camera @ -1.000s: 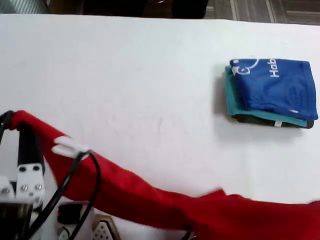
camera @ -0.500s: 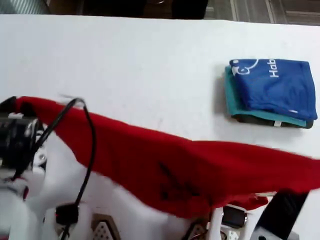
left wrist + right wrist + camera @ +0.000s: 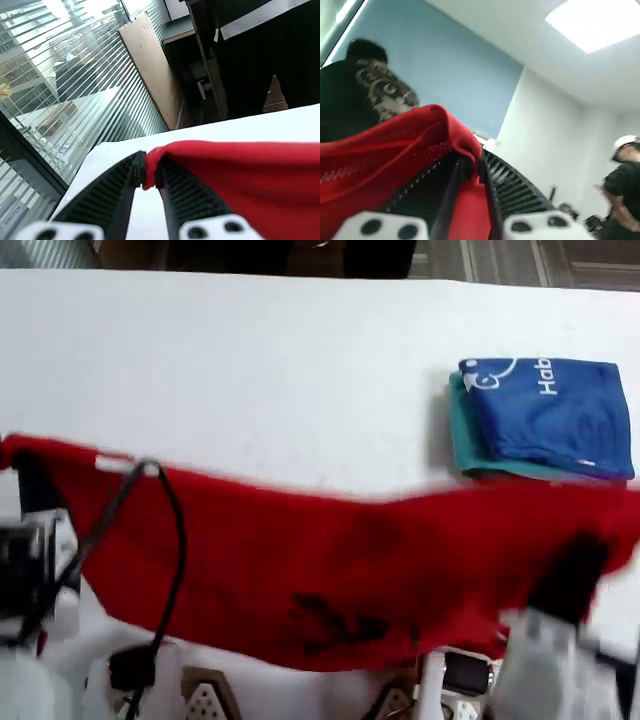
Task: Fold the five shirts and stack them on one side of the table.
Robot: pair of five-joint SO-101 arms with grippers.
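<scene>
Well, the red shirt (image 3: 330,560) is up off the white table (image 3: 250,360), pulled out wide along the near side between the two arms. It runs from the far left almost to the right edge, with a dark print (image 3: 340,620) low on its middle.

The left gripper (image 3: 150,167) is clenched on one end of the shirt. A small fold of red cloth (image 3: 240,170) is pinched between its ribbed black fingers (image 3: 112,187), and the rest trails away toward the right. From above, the left arm (image 3: 25,570) stands at the near left, with a black cable (image 3: 170,530) looping across the front of the cloth.

The right gripper (image 3: 470,167) is likewise clamped on the other end. The red fabric (image 3: 380,155) bunches over its fingertips and hangs off to the left. The right arm (image 3: 560,600) stands at the near right, partly in front of the shirt.

Farther back on the right of the table sits the folded pile. A blue shirt (image 3: 548,415) with white print lies on top of a teal shirt (image 3: 460,440), which peeks out along the pile's left side. The top edge of the raised red shirt crosses in front of the pile's near edge, and whether the two touch I cannot tell.
</scene>
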